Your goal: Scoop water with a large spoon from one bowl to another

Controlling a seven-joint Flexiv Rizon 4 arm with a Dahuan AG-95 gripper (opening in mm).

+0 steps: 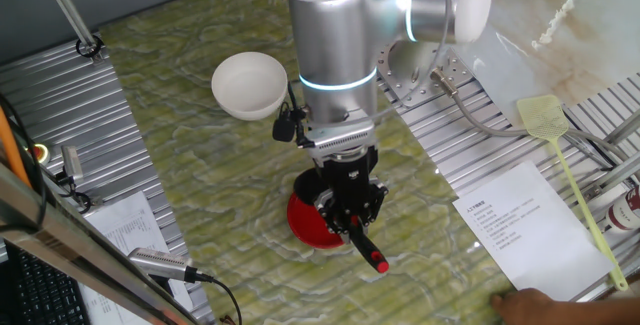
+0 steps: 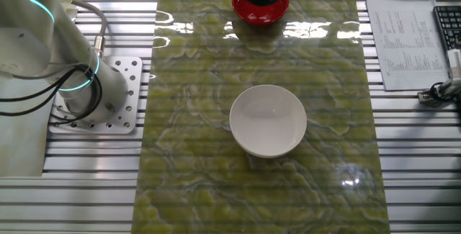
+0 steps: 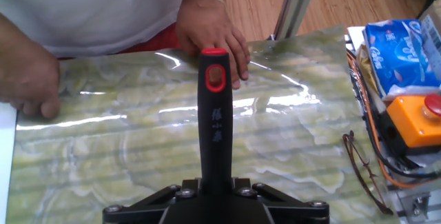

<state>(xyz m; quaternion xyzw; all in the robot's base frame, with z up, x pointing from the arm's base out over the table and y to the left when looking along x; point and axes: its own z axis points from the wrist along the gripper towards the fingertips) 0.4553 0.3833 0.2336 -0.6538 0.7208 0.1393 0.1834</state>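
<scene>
In the middle of the frame the silver arm hangs over a green marbled table, its black gripper pointing down and closed around the handle of the large spoon, whose red tip sticks out toward the lower right. Just beneath the gripper, partly hidden by it, sits the red bowl; the spoon's scoop cannot be seen. The white bowl stands well apart, up and to the left. At the right of the frame lie a printed sheet and a yellow fly swatter.
</scene>
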